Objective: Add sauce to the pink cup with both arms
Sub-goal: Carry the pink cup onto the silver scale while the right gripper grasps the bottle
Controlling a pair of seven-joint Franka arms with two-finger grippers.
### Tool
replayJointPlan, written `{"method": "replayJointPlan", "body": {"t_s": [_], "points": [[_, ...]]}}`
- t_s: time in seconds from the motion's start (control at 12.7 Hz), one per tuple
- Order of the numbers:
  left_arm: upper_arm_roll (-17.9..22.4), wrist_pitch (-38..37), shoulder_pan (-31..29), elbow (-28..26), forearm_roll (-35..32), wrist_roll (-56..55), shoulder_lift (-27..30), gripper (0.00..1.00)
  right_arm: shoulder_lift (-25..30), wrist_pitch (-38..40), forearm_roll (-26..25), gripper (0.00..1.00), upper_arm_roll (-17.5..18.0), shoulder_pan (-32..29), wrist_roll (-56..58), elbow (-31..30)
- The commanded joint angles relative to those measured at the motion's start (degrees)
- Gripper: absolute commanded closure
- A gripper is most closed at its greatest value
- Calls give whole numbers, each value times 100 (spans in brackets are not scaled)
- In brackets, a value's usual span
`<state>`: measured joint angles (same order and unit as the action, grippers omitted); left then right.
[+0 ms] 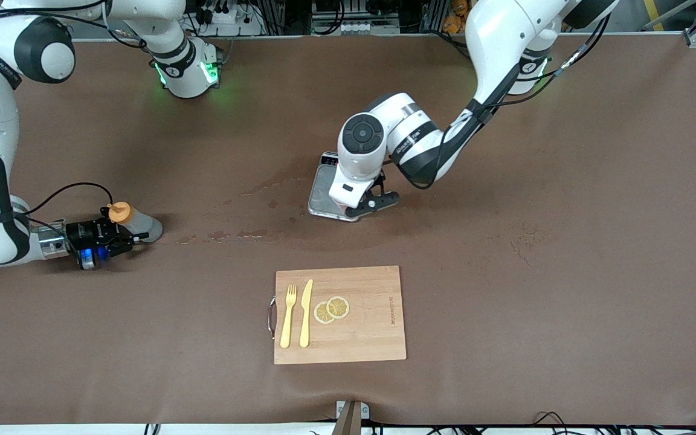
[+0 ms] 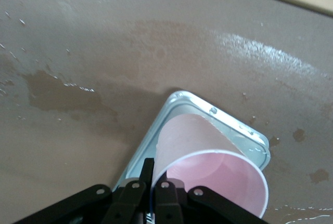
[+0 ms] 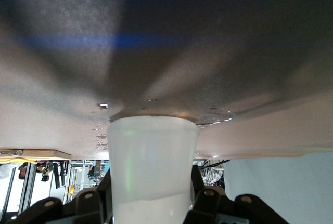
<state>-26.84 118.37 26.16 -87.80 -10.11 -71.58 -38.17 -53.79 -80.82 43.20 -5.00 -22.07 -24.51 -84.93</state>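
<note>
The sauce bottle [image 1: 138, 223], whitish with an orange cap [image 1: 119, 211], is on the table at the right arm's end. My right gripper [image 1: 130, 236] reaches in level with the table and is closing on the bottle's body [image 3: 151, 156], a finger [image 3: 202, 193] to each side. The pink cup [image 2: 208, 156] is held tilted above a metal tray [image 2: 213, 110] near the table's middle. My left gripper [image 2: 153, 176] is shut on the cup's rim. In the front view the left gripper [image 1: 367, 204] is over the tray [image 1: 322, 192], and the arm hides the cup.
A wooden cutting board [image 1: 372, 314] with a yellow fork [image 1: 288, 315], knife [image 1: 306, 313] and two lemon slices [image 1: 331, 309] lies nearer the front camera than the tray. Wet patches [image 1: 245, 234] mark the brown tabletop between bottle and tray.
</note>
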Motion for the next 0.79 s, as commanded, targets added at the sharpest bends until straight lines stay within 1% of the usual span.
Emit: {"method": "replayJointPlan", "body": {"t_s": [0.0,0.16,0.24,0.32,0.47,0.63,0.71], "points": [[38,194,134,210,-185,-181,-208,100,-88,128,110,75,16,-17,-159,109],[38,396,178,210,-185,-268,-278,100,-53,286,119,75,16,-17,-281,178],[38,467,196,193,-193,-278,-287,100,-1,347,110,75,16,9,-587,205],[38,485,205,193,-193,-286,-322,100,52,357,93,75,16,36,-920,257],[38,485,205,193,-185,-365,-349,100,70,374,66,76,16,71,-1020,328],[38,485,249,184,-202,-602,-375,100,114,602,23,75,16,150,-1090,494],[38,485,249,175,-202,-681,-375,100,131,681,5,75,8,211,-1317,582]]}}
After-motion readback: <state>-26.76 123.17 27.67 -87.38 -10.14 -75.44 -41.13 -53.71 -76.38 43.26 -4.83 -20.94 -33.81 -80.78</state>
